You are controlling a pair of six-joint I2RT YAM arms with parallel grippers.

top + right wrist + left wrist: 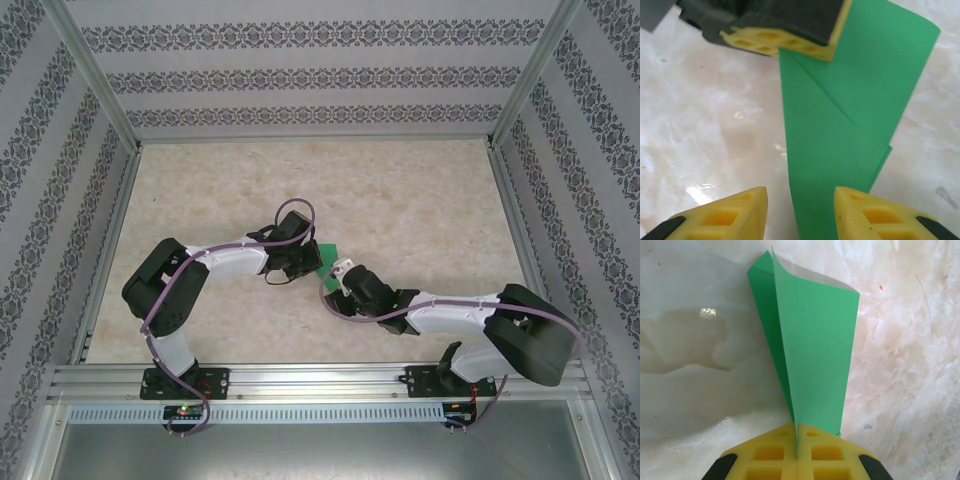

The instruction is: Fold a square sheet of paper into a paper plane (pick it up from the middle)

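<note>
The left gripper (797,442) is clamped on the narrow end of the folded paper (815,355), which fans out from its yellow pads. The right gripper (800,202) stands parted, one finger either side of the paper's other end, not pressing it. The paper is over mid-table (420,200), between the two grippers.

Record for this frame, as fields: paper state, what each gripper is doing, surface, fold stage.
paper: folded green paper, a narrow wedge with a diagonal crease, its far end curling open
left arm: left gripper shut on the wedge's narrow end
right arm: right gripper open, one finger on each side of the paper, not clamping it
surface: pale marbled table
fold stage: partly folded, layers loose, not yet a finished dart
</note>
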